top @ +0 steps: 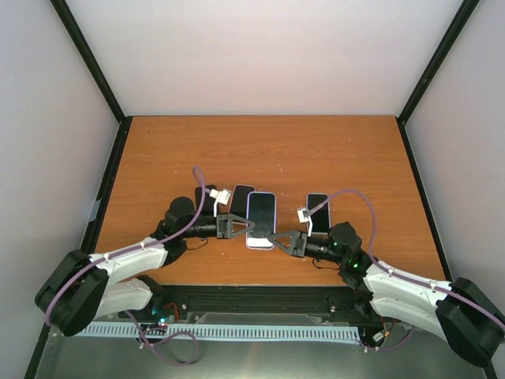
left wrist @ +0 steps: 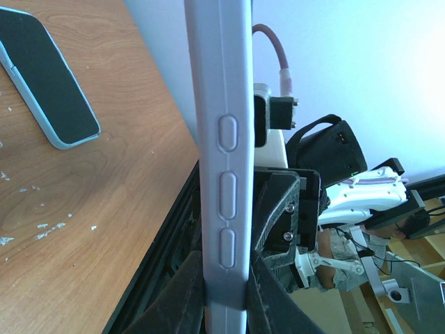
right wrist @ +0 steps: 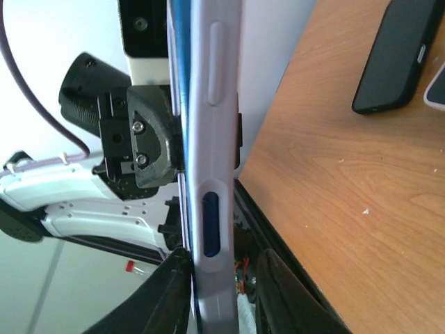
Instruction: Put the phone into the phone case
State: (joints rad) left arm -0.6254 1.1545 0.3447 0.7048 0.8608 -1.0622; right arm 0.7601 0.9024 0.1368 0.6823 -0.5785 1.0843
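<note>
The phone, its blue edge [right wrist: 211, 223] showing through a side cutout, sits in the lavender phone case [top: 260, 219] near the table's front middle. The case is held flat and runs upright through both wrist views [left wrist: 222, 139] [right wrist: 212, 104]. My left gripper [top: 251, 227] [left wrist: 226, 278] is shut on the case's left end, both fingers pressed against its faces. My right gripper [top: 274, 237] [right wrist: 224, 264] straddles the other end with its jaws open: one finger [right wrist: 170, 278] touches the case, the other finger [right wrist: 278, 285] stands apart from it.
A black phone-like slab [top: 241, 197] [right wrist: 393, 56] lies just behind the held case. A dark-screened phone in a pale blue case [top: 318, 212] [left wrist: 49, 87] lies to the right. The table's front edge [top: 260, 286] is close under both grippers.
</note>
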